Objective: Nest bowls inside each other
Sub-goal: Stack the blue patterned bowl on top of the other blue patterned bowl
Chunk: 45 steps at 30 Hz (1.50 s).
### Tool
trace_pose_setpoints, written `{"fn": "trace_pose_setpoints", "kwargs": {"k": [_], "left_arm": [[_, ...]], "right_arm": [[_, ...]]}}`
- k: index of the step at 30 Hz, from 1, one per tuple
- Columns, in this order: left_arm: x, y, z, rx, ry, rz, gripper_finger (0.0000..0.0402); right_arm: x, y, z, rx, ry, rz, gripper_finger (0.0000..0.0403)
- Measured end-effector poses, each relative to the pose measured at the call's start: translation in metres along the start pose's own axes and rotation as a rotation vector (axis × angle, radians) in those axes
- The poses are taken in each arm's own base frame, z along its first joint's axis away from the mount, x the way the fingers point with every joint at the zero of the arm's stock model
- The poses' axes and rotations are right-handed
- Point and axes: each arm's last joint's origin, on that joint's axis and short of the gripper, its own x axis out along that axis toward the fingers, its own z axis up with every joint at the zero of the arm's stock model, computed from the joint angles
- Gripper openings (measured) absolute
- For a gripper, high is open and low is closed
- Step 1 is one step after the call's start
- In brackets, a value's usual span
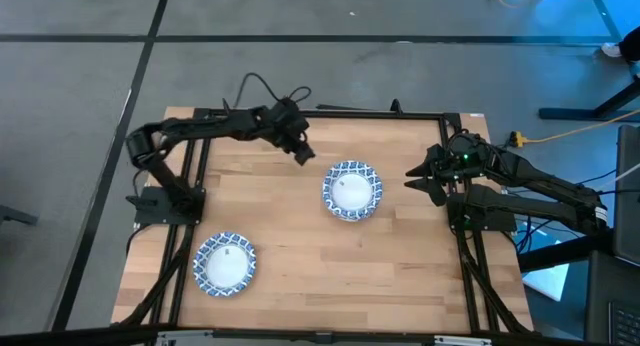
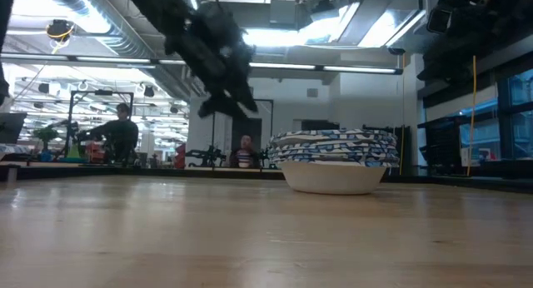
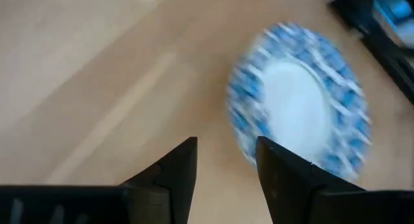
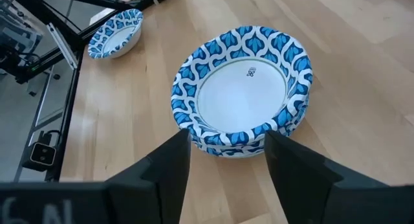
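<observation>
The nested stack of bowls [image 1: 351, 190] sits near the middle of the surface [image 1: 330, 276], several rims showing one inside another in the low view. A single bowl [image 1: 224, 263] lies well apart from it, toward the near-left corner — that one is not yet nested.

My left end effector [image 1: 303, 152] hangs above the surface just beside the stack's far-left side, empty, its fingers [image 3: 178, 166] a narrow gap apart. The right end effector [image 1: 420, 176] waits off the stack's right side, empty too, fingers spread much less wide than the stack.

What worries me is that the left arm sits by the stack, not by the lone bowl. If I bring it down here with so small a gap, a fingertip could land on the top rim and tip or shove the whole pile. These bowls look light and slick, so a nudge might slide the stack toward the right arm. The single bowl lies close to the frame's left rail [image 1: 183, 276] — a careless reach there risks clipping the rail.
</observation>
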Motion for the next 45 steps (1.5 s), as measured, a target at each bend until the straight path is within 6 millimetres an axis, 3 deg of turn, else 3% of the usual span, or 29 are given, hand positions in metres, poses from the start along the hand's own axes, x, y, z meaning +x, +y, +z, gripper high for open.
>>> {"fn": "trace_pose_setpoints", "kwargs": {"k": [9, 18, 25, 35, 45], "left_arm": [[-0.065, -0.047, -0.033, 0.236, 0.171, -0.2, 0.0151], [-0.09, -0.09, -0.063, 0.389, 0.228, -0.307, 0.0151], [-0.085, -0.109, -0.078, 0.459, 0.272, -0.313, 0.0151], [-0.073, -0.105, -0.128, 0.589, 0.766, -0.205, 0.0151], [-0.031, -0.106, -0.147, 0.721, 0.958, -0.184, 0.0151]], "right_arm": [[0.0, 0.0, 0.0, -0.004, -0.003, 0.0, 0.0198], [0.0, 0.001, 0.003, 0.026, -0.026, 0.006, 0.0198], [0.001, -0.001, 0.006, 0.046, -0.064, -0.056, 0.0198], [0.008, -0.003, 0.012, 0.225, -0.101, -0.082, 0.0198], [0.02, -0.003, 0.021, 0.279, -0.123, -0.05, 0.0198]]}}
